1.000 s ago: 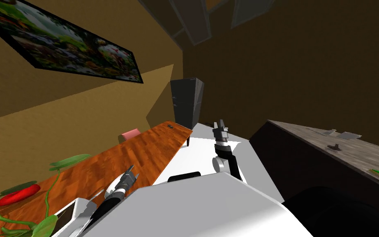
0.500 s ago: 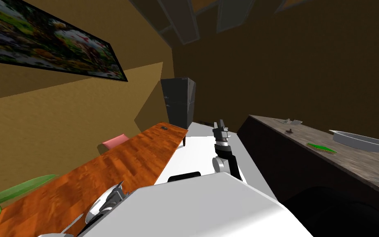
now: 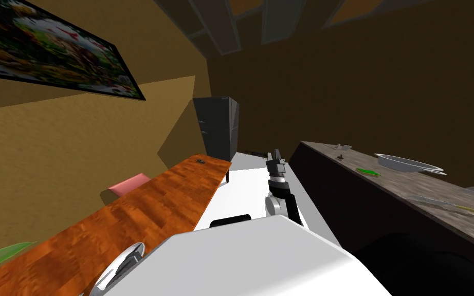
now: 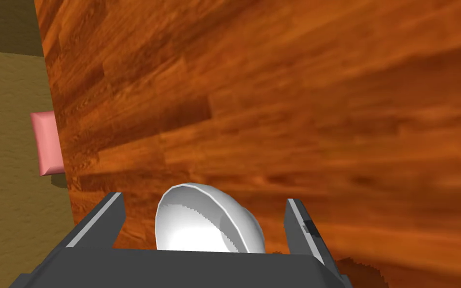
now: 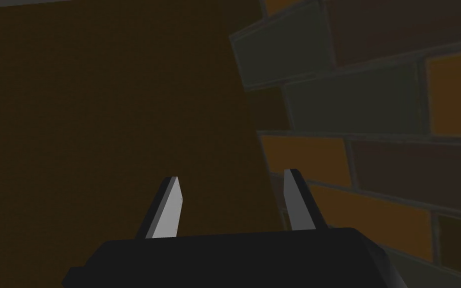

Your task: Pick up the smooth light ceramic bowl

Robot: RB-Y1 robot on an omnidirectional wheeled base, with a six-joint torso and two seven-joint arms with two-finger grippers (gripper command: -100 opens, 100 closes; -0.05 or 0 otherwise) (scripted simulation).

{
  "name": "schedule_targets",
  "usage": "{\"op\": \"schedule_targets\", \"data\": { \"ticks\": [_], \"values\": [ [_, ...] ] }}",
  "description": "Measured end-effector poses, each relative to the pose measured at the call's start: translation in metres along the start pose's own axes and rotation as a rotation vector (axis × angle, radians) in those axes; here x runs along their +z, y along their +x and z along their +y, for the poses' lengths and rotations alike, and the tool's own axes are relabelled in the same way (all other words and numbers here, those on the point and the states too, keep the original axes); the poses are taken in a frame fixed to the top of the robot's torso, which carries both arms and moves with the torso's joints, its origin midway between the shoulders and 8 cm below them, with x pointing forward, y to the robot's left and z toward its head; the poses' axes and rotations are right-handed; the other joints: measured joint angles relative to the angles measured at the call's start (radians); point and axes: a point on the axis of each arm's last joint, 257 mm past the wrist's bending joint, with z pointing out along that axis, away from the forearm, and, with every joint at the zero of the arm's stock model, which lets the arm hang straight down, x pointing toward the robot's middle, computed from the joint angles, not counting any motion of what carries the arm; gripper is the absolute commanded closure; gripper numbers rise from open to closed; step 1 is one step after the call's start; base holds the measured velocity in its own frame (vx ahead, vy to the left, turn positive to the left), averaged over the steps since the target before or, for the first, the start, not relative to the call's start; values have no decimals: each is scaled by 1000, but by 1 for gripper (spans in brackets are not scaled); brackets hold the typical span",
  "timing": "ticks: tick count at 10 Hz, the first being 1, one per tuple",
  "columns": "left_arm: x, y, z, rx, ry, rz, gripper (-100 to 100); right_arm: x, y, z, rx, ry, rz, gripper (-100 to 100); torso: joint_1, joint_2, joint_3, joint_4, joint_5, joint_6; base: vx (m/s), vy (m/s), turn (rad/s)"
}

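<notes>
Bowl, white, lies tipped between the open left gripper at eight o'clock. Right gripper, at twelve o'clock, is open too.

Long table running beside wall. Low block, maybe seat, sitting between table and wall. Tall cabinet standing past table's far end. Well apart off table's other side, counter carrying dish. Over table, bowl tilting between left gripper fingers.
</notes>
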Motion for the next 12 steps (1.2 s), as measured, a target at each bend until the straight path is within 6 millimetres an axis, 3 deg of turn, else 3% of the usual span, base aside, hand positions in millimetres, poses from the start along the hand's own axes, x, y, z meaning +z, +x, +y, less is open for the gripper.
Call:
{"op": "schedule_targets", "data": {
  "ticks": [5,8,10,12],
  "values": [
    [-9,-44,27,-55,-63,-95,-100,0,0,0,0,0,0,0,0,0,0,0,0,0,-11,23,-120],
    [-28,-87,52,-111,-119,-188,-100,0,0,0,0,0,0,0,2,1,1,0,0,0,-22,43,-203],
    [-25,-95,59,-126,-133,-212,-100,0,0,0,0,0,0,0,0,0,0,0,0,0,-4,13,-53],
    [-34,-117,76,-152,-163,-263,-100,0,0,0,0,0,0,0,1,0,0,0,0,1,-16,39,-226]
  ]
}}
